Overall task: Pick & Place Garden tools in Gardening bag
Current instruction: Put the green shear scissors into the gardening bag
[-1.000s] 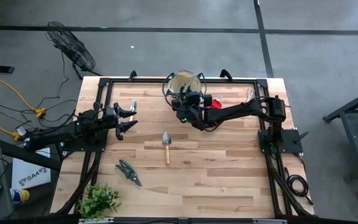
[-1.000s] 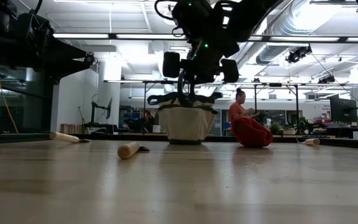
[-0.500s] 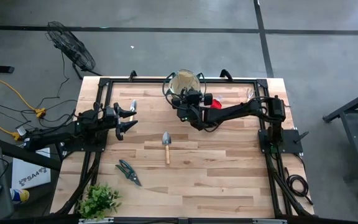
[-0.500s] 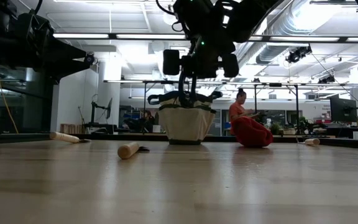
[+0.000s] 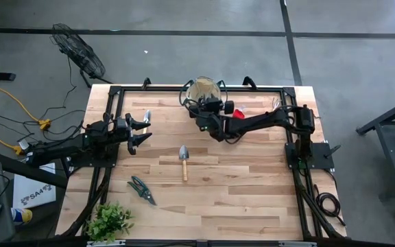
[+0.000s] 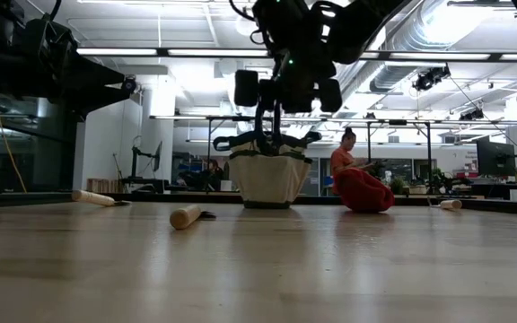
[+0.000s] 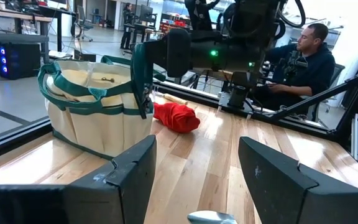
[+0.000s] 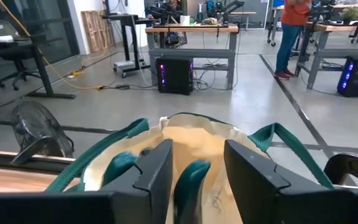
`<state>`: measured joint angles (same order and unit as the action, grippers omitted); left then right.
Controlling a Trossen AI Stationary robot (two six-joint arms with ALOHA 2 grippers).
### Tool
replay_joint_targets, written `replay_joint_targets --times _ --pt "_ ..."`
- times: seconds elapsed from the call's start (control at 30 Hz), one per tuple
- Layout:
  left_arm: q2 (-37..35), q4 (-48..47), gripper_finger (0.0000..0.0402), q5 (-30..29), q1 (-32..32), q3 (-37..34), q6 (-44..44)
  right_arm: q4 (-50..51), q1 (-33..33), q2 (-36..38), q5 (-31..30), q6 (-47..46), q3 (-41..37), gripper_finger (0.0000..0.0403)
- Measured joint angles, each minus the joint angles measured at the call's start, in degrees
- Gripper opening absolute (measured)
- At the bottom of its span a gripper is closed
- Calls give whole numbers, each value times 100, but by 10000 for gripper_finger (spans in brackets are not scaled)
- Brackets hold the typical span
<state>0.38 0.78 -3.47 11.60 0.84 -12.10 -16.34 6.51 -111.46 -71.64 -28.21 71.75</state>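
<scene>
Right claw (image 5: 204,106) hung over the gardening bag (image 5: 204,90) at the top centre of the overhead frame, just at the bag's near rim. In its wrist view the two fingers (image 8: 157,171) stood part open straddling the green handles of a pruning shear (image 8: 191,180), which pointed down into the bag's mouth (image 8: 194,140); could not tell whether the fingers still touched the handles. In the table-level view the claw (image 6: 285,90) sat directly above the bag (image 6: 269,175), with the shear (image 6: 263,121) hanging down from it towards the opening. Left claw (image 5: 142,130) was parked at the left middle of the surface (image 5: 252,192), fingers (image 7: 126,171) wide apart, holding nothing, well apart from the bag. Remaining tools on the surface: trowel (image 5: 183,162) at centre, below the bag and right claw in the overhead frame; second pruning shear (image 5: 141,189) at lower left of centre; red bundle (image 5: 237,114) just right of the right claw, partly under the arm, seen beside the bag in the left wrist view (image 7: 176,117). A wooden-handled tool (image 6: 95,197) lay at the far left in the table-level view. Leafy plant (image 5: 108,221) at the bottom left corner. A seated person (image 7: 303,59) showed beyond the surface.
</scene>
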Motion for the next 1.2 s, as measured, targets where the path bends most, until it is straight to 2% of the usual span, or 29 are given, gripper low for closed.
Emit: replay_joint_targets --times 0.17,0.47,0.6,0.83,1.03,1.2 --pt "0 0 223 -2 1 0 0 -24 133 0 26 0 0 130" --pt "-2 0 223 0 0 0 0 -23 296 2 618 4 0 97" --pt "-1 0 223 -2 1 0 0 -23 355 2 900 113 0 73" --pt "-2 1 223 -1 0 0 0 -249 481 2 899 588 0 18" --pt "-2 2 223 0 0 0 0 -835 478 2 819 1185 0 21" --pt "-1 2 223 -1 1 0 1 -702 520 2 878 847 0 15"
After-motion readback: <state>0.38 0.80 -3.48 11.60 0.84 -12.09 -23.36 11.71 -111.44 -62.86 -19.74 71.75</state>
